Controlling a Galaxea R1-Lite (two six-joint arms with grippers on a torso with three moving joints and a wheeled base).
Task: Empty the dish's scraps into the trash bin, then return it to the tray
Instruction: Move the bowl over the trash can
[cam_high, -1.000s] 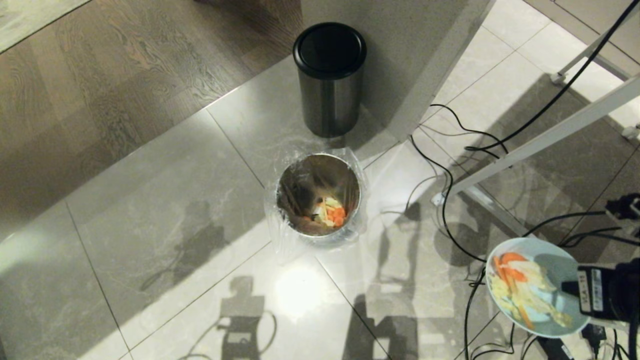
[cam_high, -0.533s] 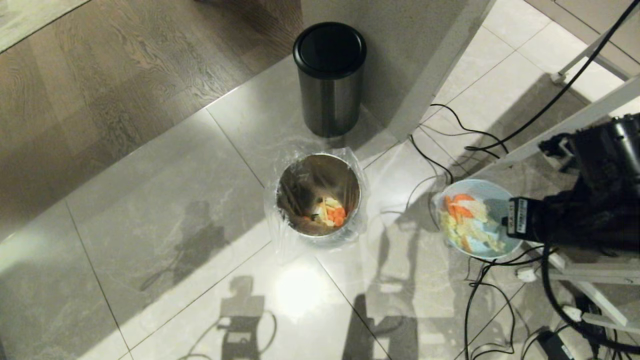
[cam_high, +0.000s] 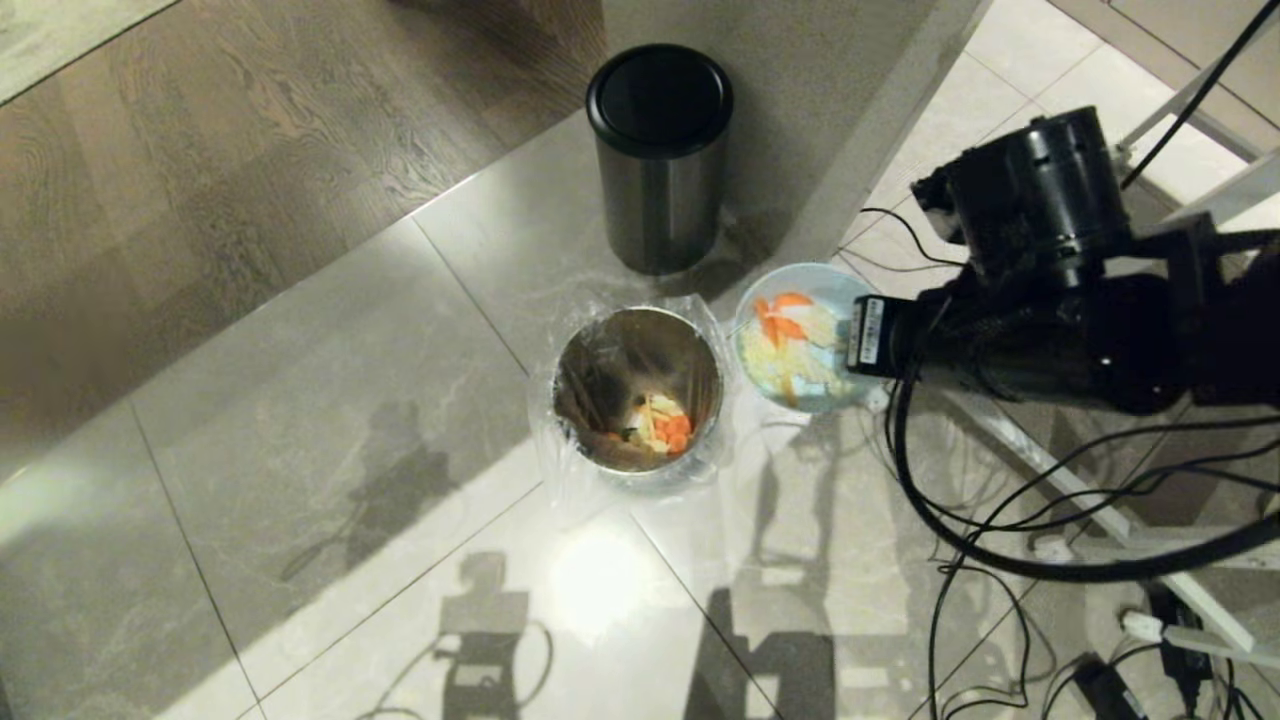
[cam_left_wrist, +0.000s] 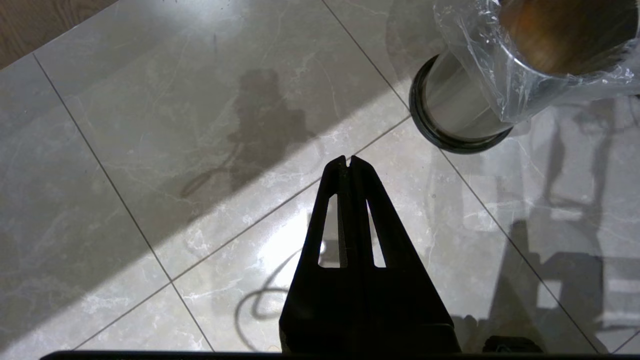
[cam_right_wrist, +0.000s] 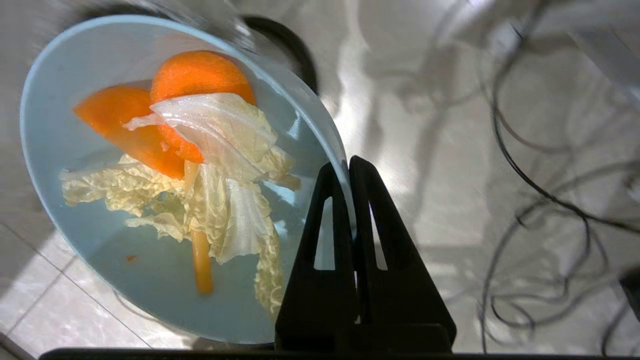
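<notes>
1. Risk: I judge the dish (cam_high: 800, 340) isn't over the trash bin (cam_high: 638, 388) yet; it's just beside the rim, right side. Tipping now would drop scraps (cam_high: 790, 345) on the floor.
2. Risk: the pinch is on the rim edge only, so the dish could swivel or slip when tilted.
3. Right gripper (cam_right_wrist: 348, 167): closed tight on the dish rim, dish level, scraps inside.
4. Left gripper (cam_left_wrist: 348, 161): closed, empty, parked above the floor near the bin.

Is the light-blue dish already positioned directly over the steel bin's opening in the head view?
No, the dish, held by the right gripper, hangs beside the trash bin, over floor, scraps still inside.
</notes>
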